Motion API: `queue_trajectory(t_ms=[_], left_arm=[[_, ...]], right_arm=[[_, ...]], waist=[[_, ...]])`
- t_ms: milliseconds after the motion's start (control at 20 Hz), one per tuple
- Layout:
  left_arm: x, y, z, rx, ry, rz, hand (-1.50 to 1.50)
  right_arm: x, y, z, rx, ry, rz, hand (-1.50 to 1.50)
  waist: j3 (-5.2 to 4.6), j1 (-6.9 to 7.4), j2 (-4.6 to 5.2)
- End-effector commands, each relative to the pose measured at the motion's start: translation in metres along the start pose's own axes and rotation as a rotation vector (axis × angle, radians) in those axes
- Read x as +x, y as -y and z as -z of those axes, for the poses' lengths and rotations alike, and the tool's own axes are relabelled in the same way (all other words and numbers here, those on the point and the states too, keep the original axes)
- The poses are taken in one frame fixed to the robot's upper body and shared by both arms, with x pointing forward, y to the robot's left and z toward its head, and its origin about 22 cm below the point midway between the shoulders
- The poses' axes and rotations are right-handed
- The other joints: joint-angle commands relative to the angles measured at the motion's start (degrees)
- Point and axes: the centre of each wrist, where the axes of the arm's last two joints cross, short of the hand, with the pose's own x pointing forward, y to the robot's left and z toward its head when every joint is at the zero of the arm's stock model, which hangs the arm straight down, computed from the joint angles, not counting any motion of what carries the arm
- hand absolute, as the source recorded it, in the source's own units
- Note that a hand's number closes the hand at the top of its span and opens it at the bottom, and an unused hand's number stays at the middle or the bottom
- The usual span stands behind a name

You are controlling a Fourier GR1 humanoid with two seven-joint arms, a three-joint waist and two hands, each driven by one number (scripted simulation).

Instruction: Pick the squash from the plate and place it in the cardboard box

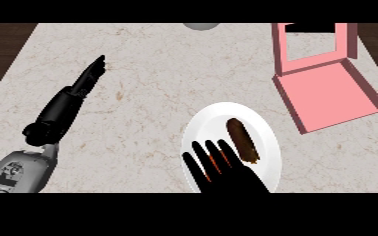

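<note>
Brown elongated squash [244, 140] lies on white plate [203, 125], pink cardboard box [328, 97] to right. Right hand [221, 172] fingers spread, just beside it, empty. Left hand [90, 77] straight, resting. Squash likely stiff, smooth, light; grasp across middle.

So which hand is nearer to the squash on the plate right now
The right hand. It hovers over the plate, fingers straight, just left of the squash. The left hand is far off to the left, open over the counter.

Even, bright light — soft shadows, no glare.
</note>
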Motion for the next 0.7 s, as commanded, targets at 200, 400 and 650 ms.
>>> queue_trajectory(t_ms=[200,400,650], left_arm=[[-0.005,-0.005,-0.005,0.013,0.003,-0.007,0.00],[-0.002,-0.001,-0.008,-0.003,0.001,0.002,0.00],[0.001,0.002,0.005,0.015,0.016,0.010,0.00]], right_arm=[[0.013,-0.018,0.017,0.006,-0.169,-0.079,-1.50],[0.014,-0.026,0.041,0.015,-0.186,-0.103,-1.50],[0.011,-0.027,0.034,0.041,-0.231,-0.147,-1.50]], waist=[[0.08,-0.20,0.14],[0.10,0.17,0.15],[0.08,-0.41,0.17]])
